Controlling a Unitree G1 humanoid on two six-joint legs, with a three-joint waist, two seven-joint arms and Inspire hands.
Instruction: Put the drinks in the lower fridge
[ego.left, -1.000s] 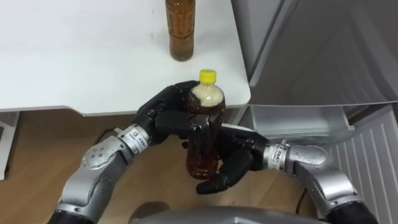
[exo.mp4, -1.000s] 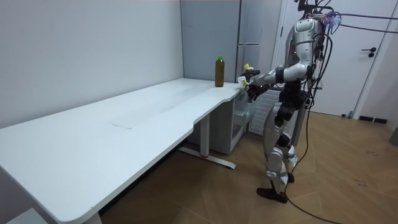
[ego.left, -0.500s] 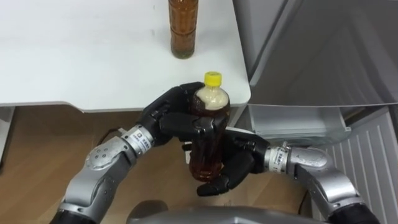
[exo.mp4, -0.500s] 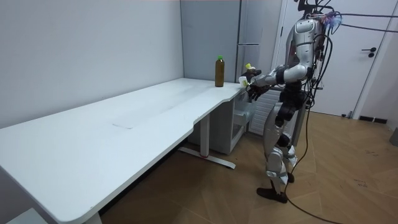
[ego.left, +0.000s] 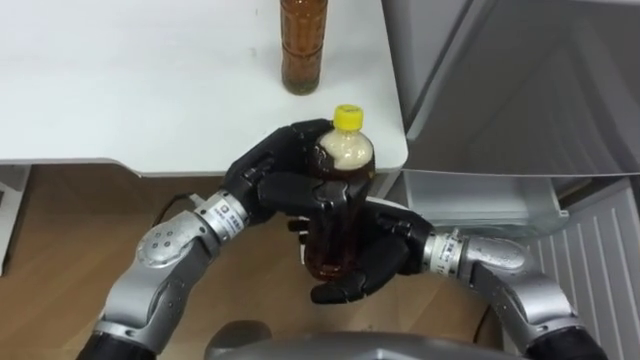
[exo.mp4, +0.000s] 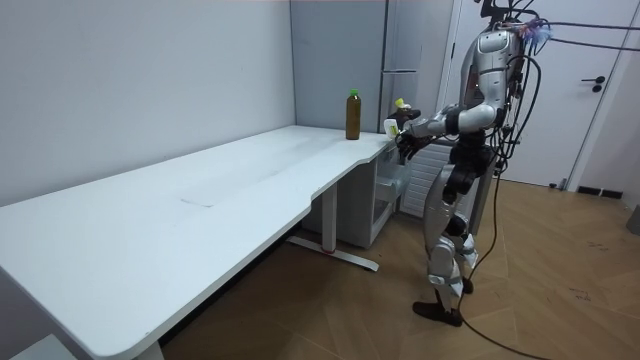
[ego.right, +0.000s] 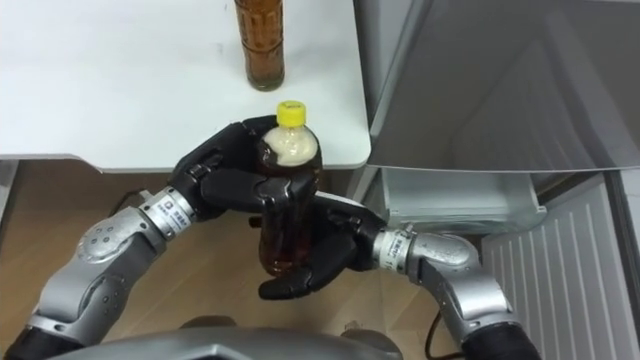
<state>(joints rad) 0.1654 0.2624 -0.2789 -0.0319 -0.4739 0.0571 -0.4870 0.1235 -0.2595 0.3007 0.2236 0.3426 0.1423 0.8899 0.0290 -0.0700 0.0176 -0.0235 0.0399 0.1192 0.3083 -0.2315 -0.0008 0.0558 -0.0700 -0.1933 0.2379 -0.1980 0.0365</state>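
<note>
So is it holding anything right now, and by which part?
Yes: a yellow-capped bottle, upright. The left hand wraps its upper body below the neck, the right hand is still open around its lower half.

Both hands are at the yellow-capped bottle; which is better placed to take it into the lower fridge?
Probably the right. The right hand is open around the bottle low down, on the side of the open lower fridge; the left hand grips its upper part, nearer the table.
</note>
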